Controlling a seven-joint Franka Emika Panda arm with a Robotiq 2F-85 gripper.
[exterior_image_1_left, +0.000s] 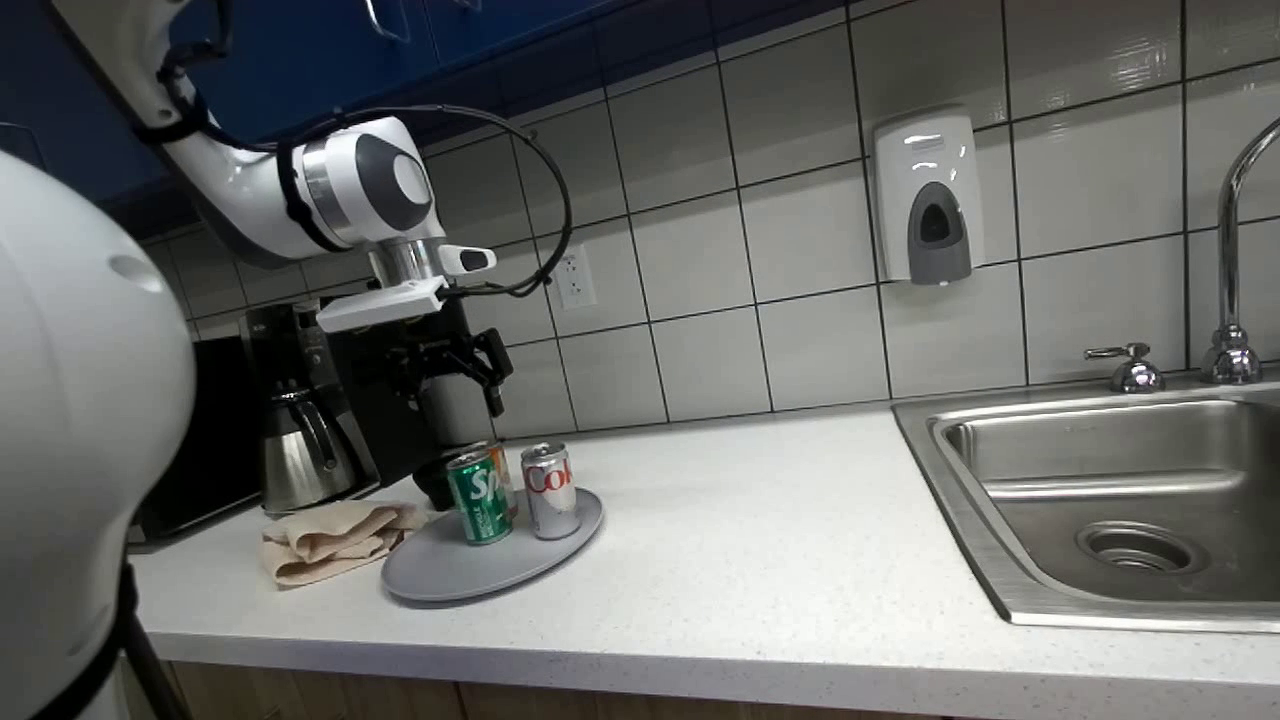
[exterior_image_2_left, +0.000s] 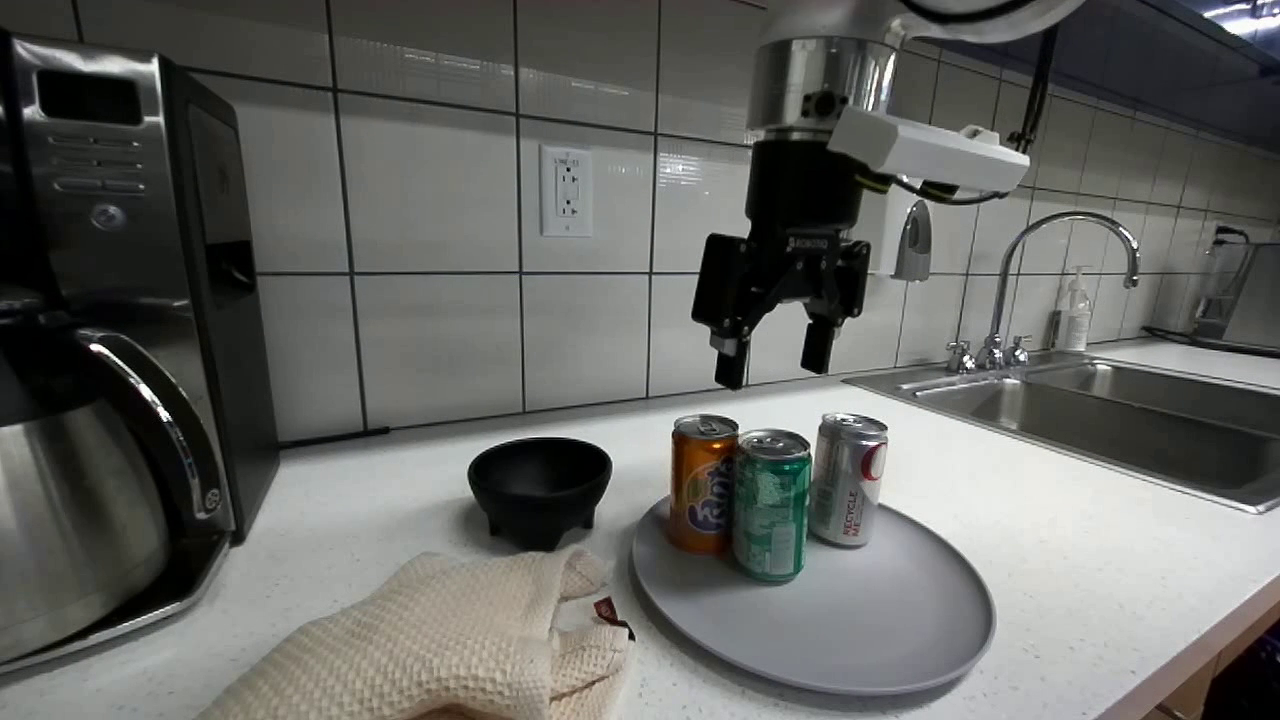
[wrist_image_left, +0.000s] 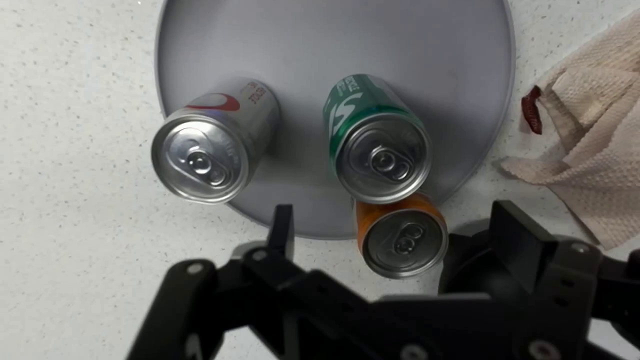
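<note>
1. Black claw (exterior_image_2_left: 774, 363): jaws spread, gripping nothing; hangs above and nearest to the orange can (exterior_image_2_left: 697, 485).
2. Orange can: upright on the grey plate (exterior_image_2_left: 880, 630), by the rim facing the wall-side edge of the tabletop (exterior_image_2_left: 1060, 495). Green can (exterior_image_2_left: 772, 520) right beside it, contact unclear; silver can (exterior_image_2_left: 843, 490) stands apart.
3. Handling, judging by eye: looks sealed, so probably full, heavyish; slick thin metal, dents if squeezed hard.
4. Best hold: mid-height, across the sidewall, clear of the green can.
</note>
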